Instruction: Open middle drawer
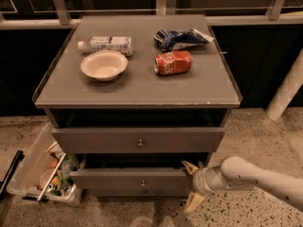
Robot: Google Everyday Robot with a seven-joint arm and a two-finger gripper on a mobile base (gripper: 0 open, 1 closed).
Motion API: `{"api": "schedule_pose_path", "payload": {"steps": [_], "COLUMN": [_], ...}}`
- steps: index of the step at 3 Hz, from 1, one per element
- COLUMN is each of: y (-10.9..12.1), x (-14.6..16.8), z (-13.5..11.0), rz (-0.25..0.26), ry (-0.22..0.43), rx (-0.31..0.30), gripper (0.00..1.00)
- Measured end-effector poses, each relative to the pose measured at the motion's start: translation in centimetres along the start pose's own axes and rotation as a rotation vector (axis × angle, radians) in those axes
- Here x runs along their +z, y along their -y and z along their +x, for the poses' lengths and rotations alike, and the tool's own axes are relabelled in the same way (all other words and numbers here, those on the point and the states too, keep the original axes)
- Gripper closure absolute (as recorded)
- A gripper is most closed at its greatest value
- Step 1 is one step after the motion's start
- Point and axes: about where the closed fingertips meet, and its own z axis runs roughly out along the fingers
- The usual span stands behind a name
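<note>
Gripper (191, 185), jaws apart, beside middle drawer (118, 179)

2 drawers (104, 140) (113, 179); 1 each: bowl (104, 65), bottle (106, 44), can (173, 63), bag (182, 38), hand (189, 186) (bottom-right).

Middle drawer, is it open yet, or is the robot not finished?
Partly done: the middle drawer sticks out a little, with a dark gap above its front. In hand: the open gripper sits at its right end. Left: probably pulling it further out.
</note>
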Motion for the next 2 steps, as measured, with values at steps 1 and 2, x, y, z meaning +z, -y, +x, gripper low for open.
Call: {"api": "schedule_pose_path", "payload": {"steps": [1, 2], "y": [0.02, 0.0], "x": [-0.21, -0.23], "z": [-0.17, -0.2], "rz": [0.0, -0.001], "ry": [0.0, 0.0], "rx": [0.0, -0.001], "gripper": [0.19, 0.42]}}
